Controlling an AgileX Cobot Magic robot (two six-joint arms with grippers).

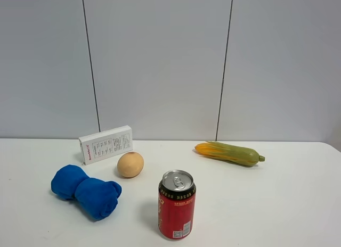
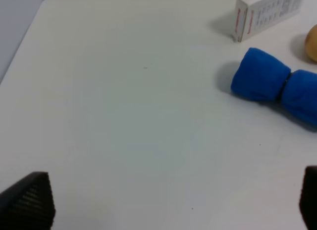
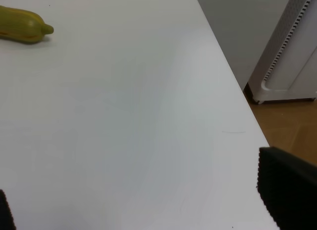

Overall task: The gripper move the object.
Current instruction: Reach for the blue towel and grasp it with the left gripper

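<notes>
On the white table point(image 1: 266, 204) lie a rolled blue cloth point(image 1: 86, 191), a tan round object point(image 1: 130, 164), a white box point(image 1: 105, 143), an upright red can point(image 1: 177, 205) and a green zucchini point(image 1: 229, 153). Neither gripper shows in the exterior high view. The left gripper point(image 2: 168, 202) is open and empty, with dark fingertips point(image 2: 29, 200) wide apart over bare table; the blue cloth point(image 2: 275, 84) and white box point(image 2: 267, 12) lie beyond it. The right gripper point(image 3: 143, 205) is open and empty near the table's right edge, far from the zucchini.
The table's right edge point(image 3: 233, 91) drops to a wooden floor point(image 3: 292, 126), where a white appliance point(image 3: 292, 51) stands. A grey panelled wall point(image 1: 160, 60) backs the table. The tan object point(image 2: 312, 41) shows at the edge of the left wrist view.
</notes>
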